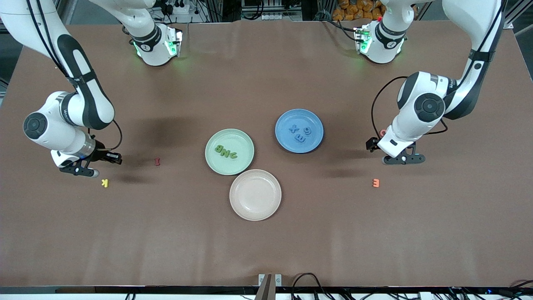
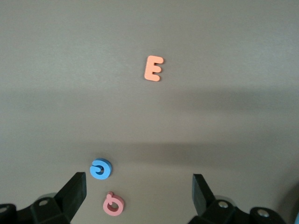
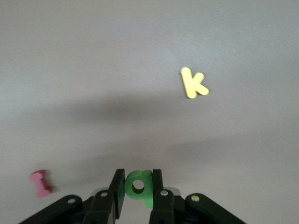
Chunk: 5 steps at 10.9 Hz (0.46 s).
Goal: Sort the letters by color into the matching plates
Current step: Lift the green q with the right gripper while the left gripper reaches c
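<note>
Front view: brown table (cables along edge).

Right arm reaches from its base, elbow bent, wrist turned down toward the surface at its own end; right tool low over the surface, fingers clamped on a small green letter; left arm likewise folded down at its own end; left tool hangs above the surface, fingers spread wide, nothing between them.
</note>
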Each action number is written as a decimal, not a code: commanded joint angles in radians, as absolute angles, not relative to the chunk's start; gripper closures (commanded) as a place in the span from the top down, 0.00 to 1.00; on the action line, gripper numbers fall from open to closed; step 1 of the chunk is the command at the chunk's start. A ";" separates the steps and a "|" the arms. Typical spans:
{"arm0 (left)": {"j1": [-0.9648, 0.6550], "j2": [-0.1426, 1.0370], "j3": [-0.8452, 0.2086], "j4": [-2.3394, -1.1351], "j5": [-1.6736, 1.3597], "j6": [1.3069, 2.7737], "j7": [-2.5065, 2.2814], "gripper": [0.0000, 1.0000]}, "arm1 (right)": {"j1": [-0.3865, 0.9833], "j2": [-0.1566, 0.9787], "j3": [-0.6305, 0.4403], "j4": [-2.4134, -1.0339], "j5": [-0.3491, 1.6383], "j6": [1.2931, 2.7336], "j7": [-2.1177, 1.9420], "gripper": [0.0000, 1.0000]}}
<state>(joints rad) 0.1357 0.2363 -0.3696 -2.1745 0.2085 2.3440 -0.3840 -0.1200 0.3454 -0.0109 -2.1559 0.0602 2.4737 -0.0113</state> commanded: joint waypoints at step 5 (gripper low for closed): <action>0.176 0.187 -0.367 -2.269 0.201 2.453 -0.371 1.00 | 0.064 0.308 -0.008 -2.132 0.067 2.431 0.021 0.22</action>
